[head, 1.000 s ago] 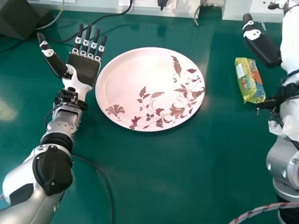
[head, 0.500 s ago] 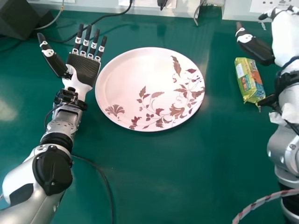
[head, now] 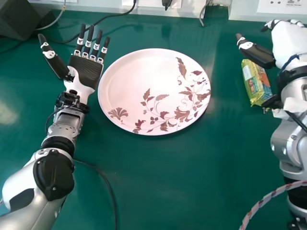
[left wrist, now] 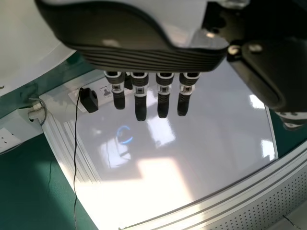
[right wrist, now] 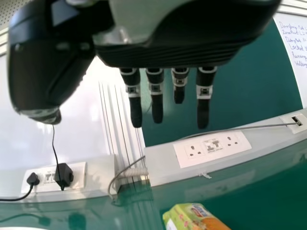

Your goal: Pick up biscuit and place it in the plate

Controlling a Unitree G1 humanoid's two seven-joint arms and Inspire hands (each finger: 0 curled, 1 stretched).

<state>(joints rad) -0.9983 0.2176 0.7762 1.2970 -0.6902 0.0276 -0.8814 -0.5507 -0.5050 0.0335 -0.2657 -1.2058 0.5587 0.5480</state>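
The left hand (head: 86, 71) lies palm up with straight fingers just left of the plate in the head view; the left wrist view shows the same hand (left wrist: 144, 57), open. A round pinkish plate (head: 139, 81) with a brown leaf pattern sits mid-table. Right of it lies the yellow-green biscuit packet (head: 256, 84). Over the packet's far right side is the right hand (head: 290, 40), thumb pointing toward the back left, holding nothing. In the right wrist view the right hand (right wrist: 168, 55) has extended fingers, and the packet (right wrist: 194, 218) lies apart from them.
A dark box (head: 21, 18) stands at the back left, with cables (head: 112, 16) along the back edge. Wall sockets (head: 283, 5) are behind the right hand. A black cable (head: 108, 184) runs beside the left arm, and a striped cable (head: 261, 203) hangs near the right arm.
The right hand and forearm have moved left, closer over the packet's right side. The left arm, plate and packet have not moved.
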